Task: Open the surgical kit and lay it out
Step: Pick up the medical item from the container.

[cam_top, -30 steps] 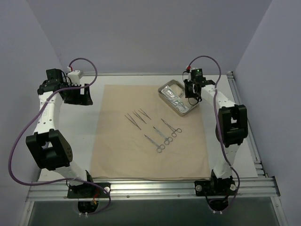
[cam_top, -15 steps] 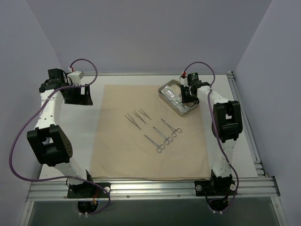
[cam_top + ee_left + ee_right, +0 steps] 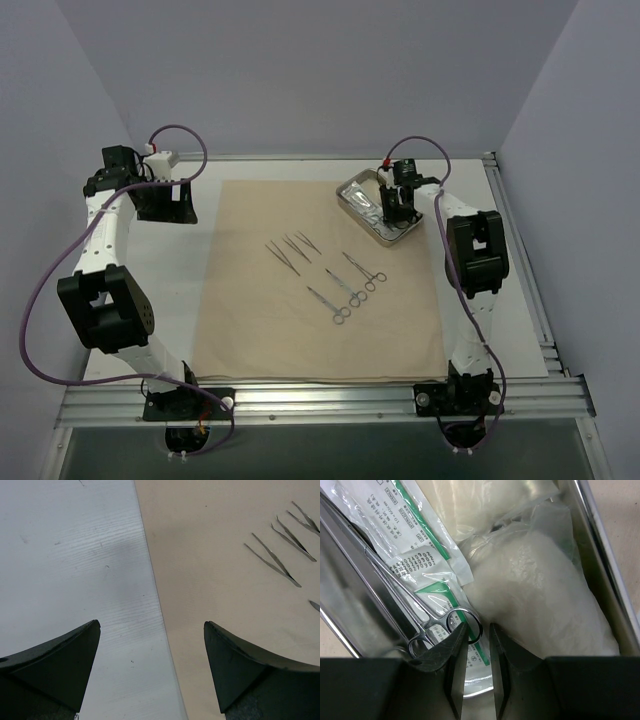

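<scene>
Right now the right tool (image 3: 393, 204) is down in the steel tray (image 3: 347, 195), which sits at the far right of the spread cloth wrap (image 3: 250, 320).
Three tweezers (image 3: 297, 248) and three clamps (image 3: 345, 287) lie parallel on the cloth, all slanting far-left to near-right, with the clamp rings at the near ends. The tray slants likewise and holds one more clamp (image 3: 440, 620), two printed packets (image 3: 405, 530) and bagged gauze (image 3: 535, 590). The right tool's fingers are almost together at that clamp's ring; I cannot tell whether they pinch it. The left tool (image 3: 152, 625) gapes wide over the cloth's left edge on the table (image 3: 65, 555).
</scene>
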Controlling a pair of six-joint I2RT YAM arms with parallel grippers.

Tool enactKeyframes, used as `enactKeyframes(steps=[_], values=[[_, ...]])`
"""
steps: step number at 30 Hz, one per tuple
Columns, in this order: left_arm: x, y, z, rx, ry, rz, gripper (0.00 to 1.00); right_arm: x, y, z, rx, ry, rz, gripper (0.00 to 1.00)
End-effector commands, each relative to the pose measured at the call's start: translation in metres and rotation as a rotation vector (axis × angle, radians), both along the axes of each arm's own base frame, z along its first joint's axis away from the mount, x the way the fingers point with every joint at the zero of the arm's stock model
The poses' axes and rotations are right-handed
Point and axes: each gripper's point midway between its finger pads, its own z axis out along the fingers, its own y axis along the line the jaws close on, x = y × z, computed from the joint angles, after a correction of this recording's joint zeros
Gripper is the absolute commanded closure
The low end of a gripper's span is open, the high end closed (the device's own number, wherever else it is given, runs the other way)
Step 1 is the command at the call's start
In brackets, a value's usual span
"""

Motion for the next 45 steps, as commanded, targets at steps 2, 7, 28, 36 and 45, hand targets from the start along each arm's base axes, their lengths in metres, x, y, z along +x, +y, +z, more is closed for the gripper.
enactKeyframes(steps=[2,7,28,36,45], values=[[0.009,0.004,0.018,0.011,-0.053,0.003,0.06,0.01,0.007,0.005,0.011,-0.02,-0.003,0.8],[0.008,0.004,0.017,0.011,-0.05,0.002,0.06,0.013,0.004,0.003,-0.006,-0.02,-0.019,0.9],[0.006,0.002,0.021,0.009,-0.061,-0.005,0.06,0.015,-0.005,0.103,-0.033,-0.216,0.022,1.0],[0.005,0.002,0.024,0.013,-0.069,-0.006,0.06,0.019,-0.003,0.117,-0.02,-0.259,0.014,1.0],[0.004,0.001,0.025,0.01,-0.072,-0.009,0.06,0.013,0.01,0.168,0.2,-0.411,-0.06,1.0]])
